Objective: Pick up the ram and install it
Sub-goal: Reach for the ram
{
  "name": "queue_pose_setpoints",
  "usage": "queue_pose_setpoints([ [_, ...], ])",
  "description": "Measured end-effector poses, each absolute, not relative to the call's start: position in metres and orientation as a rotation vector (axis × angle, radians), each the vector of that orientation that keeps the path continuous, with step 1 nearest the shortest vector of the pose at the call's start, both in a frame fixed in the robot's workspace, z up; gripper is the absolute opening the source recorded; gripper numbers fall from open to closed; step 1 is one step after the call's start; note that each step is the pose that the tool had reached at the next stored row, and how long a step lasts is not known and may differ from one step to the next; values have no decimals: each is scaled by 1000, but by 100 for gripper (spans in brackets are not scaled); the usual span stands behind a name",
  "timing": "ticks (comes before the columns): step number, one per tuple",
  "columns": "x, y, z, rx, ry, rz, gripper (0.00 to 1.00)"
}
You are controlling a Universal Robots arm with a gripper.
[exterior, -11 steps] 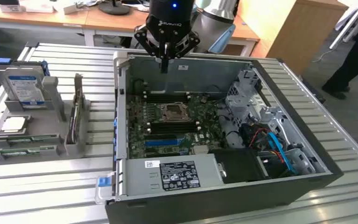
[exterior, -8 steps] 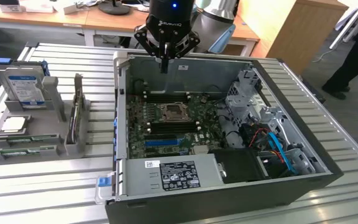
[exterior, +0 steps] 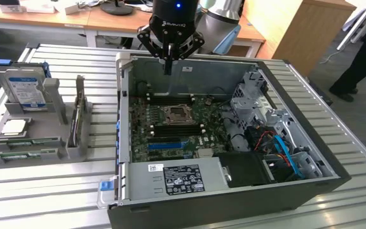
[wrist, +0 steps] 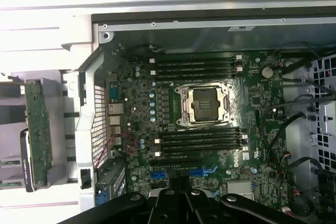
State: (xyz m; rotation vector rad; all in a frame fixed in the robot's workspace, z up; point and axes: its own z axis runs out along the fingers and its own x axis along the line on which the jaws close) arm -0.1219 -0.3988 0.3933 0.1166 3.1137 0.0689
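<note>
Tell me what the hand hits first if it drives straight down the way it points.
The hand would most likely meet the motherboard in the open computer case, near the CPU socket; nothing shows between, but the exact spot is unclear.

open PC case point(exterior: 221, 210), mobo point(wrist: 262, 145) w/ CPU socket point(wrist: 203, 103), PSU point(exterior: 177, 179), HDD point(exterior: 23, 88)

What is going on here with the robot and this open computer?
A robot arm's gripper hangs shut, holding nothing, above the open computer case, over the motherboard. The ram lies in the grey holder on the exterior view's left, apart from the gripper. It is not yet picked up.
</note>
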Motion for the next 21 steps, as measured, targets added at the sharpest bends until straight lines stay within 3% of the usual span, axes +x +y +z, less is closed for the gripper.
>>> queue_pose_setpoints([
  [21, -152, -399, 393, 117, 3114, 69, 11],
])
